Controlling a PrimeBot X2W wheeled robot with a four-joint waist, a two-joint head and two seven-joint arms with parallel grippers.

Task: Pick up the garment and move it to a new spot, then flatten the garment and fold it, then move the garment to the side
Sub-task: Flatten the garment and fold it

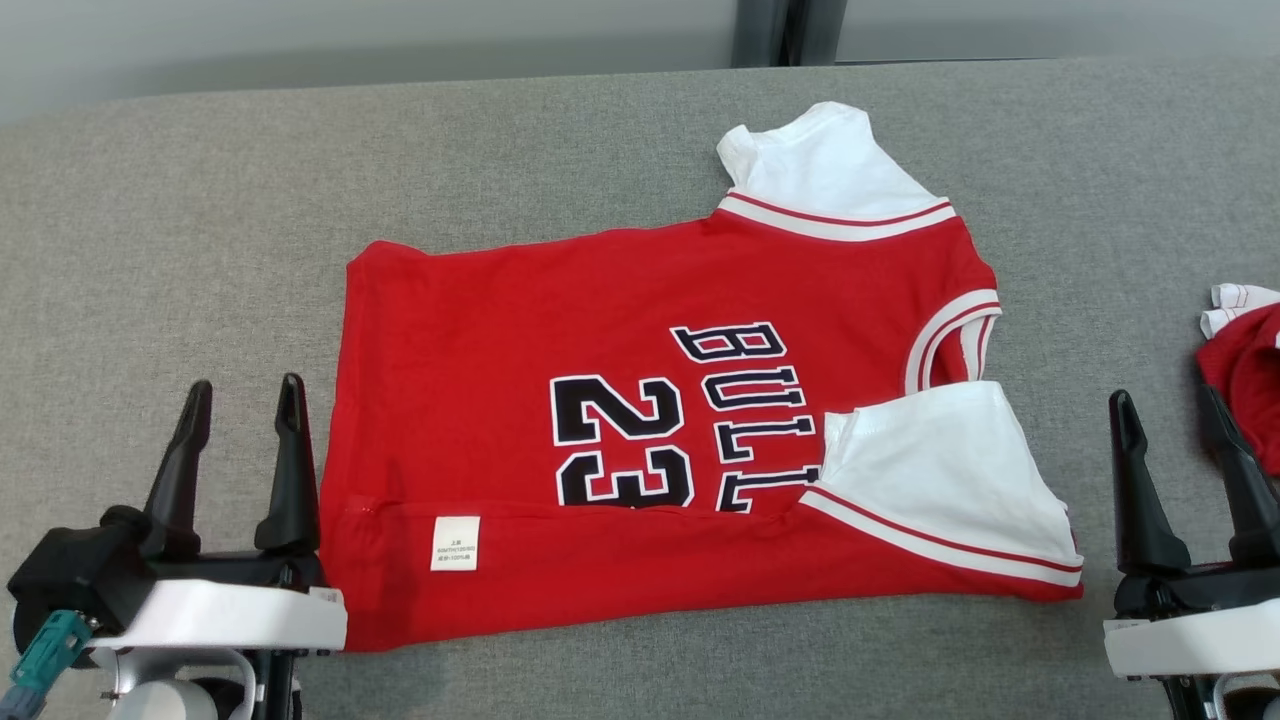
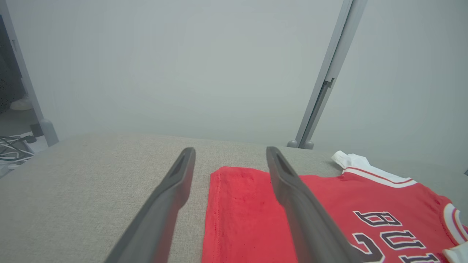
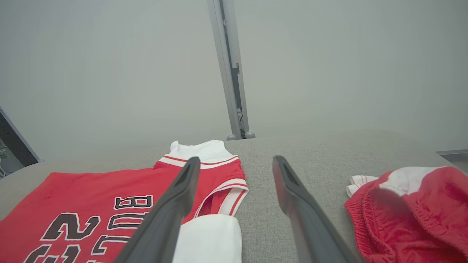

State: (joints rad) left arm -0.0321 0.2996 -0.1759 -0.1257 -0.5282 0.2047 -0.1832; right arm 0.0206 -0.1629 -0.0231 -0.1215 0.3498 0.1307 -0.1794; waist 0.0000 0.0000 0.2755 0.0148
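I see the jersey (image 1: 600,330) partly folded on the table (image 1: 200,200); left end effector (image 1: 247,385) and right end effector (image 1: 1165,395) both gape empty.

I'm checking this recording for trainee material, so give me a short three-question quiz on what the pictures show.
1. True or false: the left hand is shut on the shirt.
2. Which sleeve lies folded over the shirt's front? A) the near sleeve B) the far sleeve C) neither
3. Fill in: on the outer side of the right hand lies a second garment, mostly ____ in colour.

Key: 1 false, both hands are open and hold nothing. 2 A. 3 red.
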